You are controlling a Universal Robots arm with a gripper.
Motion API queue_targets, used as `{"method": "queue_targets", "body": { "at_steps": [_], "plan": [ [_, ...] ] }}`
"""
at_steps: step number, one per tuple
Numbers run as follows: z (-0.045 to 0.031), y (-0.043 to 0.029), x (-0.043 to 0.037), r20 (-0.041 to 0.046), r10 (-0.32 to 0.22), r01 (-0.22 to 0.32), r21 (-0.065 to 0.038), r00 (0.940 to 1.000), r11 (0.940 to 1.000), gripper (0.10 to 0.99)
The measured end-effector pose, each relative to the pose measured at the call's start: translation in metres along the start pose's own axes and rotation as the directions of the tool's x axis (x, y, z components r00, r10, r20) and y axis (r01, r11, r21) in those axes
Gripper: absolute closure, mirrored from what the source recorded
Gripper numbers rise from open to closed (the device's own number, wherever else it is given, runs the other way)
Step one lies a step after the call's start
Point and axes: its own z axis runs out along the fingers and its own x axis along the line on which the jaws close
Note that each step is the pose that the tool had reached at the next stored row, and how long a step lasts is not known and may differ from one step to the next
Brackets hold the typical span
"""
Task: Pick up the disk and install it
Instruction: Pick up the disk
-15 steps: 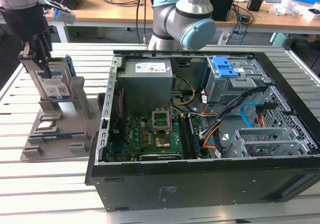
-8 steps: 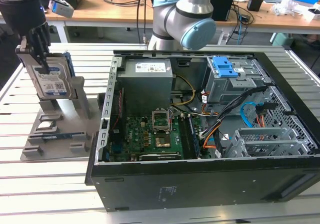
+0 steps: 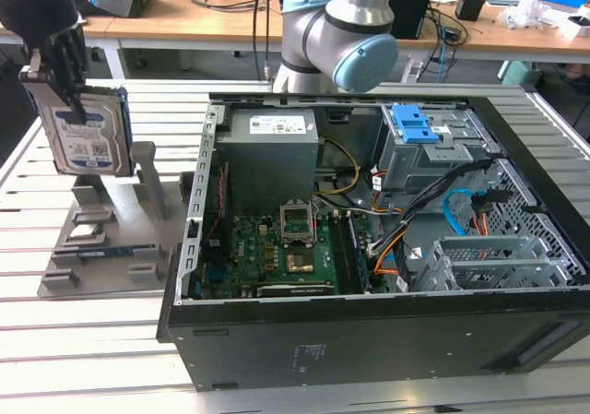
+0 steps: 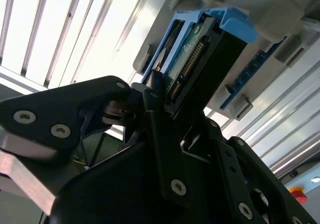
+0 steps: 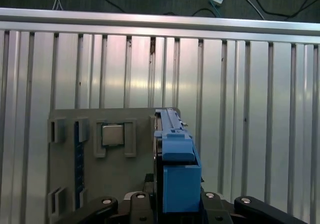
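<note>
My gripper clamps the disk: upright, silver, blue-framed, white-and-blue label, at nine o'clock of the computer case

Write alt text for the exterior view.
The gripper clamps the disk by its top edge, upright over a grey parts fixture at the exterior view's left. Beside it on the slatted table lies an open computer case showing motherboard and blue-latched drive cage.

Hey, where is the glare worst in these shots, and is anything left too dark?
Second wrist view: the slatted metal table burns out nearly white, leaving the black gripper a dark silhouette clamped on the flat silver disk in its blue plastic carrier. First wrist view: a mild bright patch on the table. Exterior view: even light across the open black computer case.
</note>
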Motion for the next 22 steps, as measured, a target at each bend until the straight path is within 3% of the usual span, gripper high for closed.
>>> {"method": "queue_targets", "body": {
  "at_steps": [4,6,16,22],
  "plan": [
    [-0.0099,0.0004,-0.0002,0.0000,0.000,0.000,0.000,1.0000,1.0000,0.725],
    [-0.0199,0.0008,-0.0005,0.0000,0.000,0.000,0.000,1.0000,1.0000,0.725],
    [-0.0416,0.0014,-0.0088,0.0000,0.000,0.000,0.000,1.0000,1.0000,0.725],
    [-0.0608,0.0021,-0.0112,0.0000,0.000,0.000,0.000,1.0000,1.0000,0.725]
  ]
}}
